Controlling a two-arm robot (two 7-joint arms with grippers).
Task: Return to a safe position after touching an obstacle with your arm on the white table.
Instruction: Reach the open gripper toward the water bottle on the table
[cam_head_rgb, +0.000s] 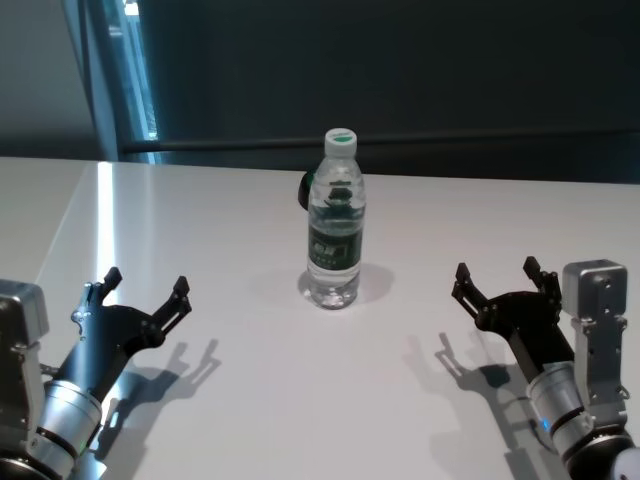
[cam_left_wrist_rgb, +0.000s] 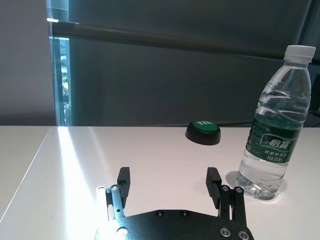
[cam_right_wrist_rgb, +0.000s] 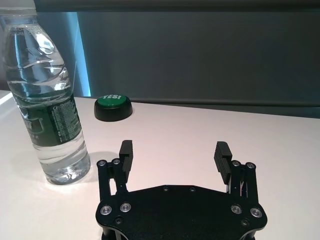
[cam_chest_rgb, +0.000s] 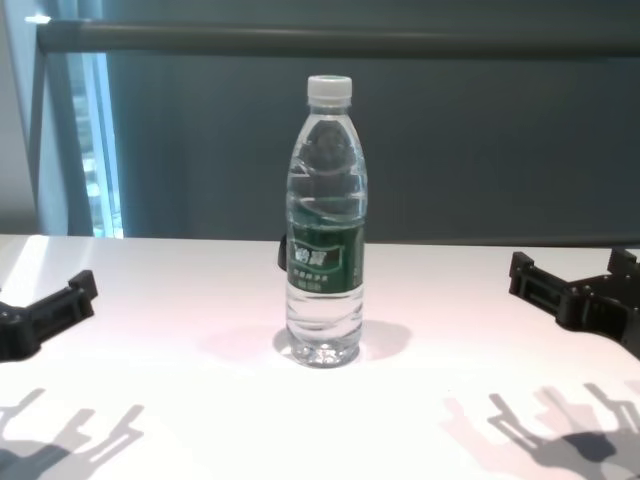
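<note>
White table (cam_head_rgb: 230, 400): one bottle (cam_head_rgb: 334, 225), one green button (cam_left_wrist_rgb: 202, 132); both grippers' jaws wide.

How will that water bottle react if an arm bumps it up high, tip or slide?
Probably tips: the water bottle is tall on a narrow base, upright on the smooth white table. It looks nearly full, so likely heavy enough to resist light brushes. Thin clear plastic may flex under a squeeze.

White table (cam_head_rgb: 200, 250): bottle (cam_head_rgb: 334, 230), green button (cam_left_wrist_rgb: 202, 132)
</note>
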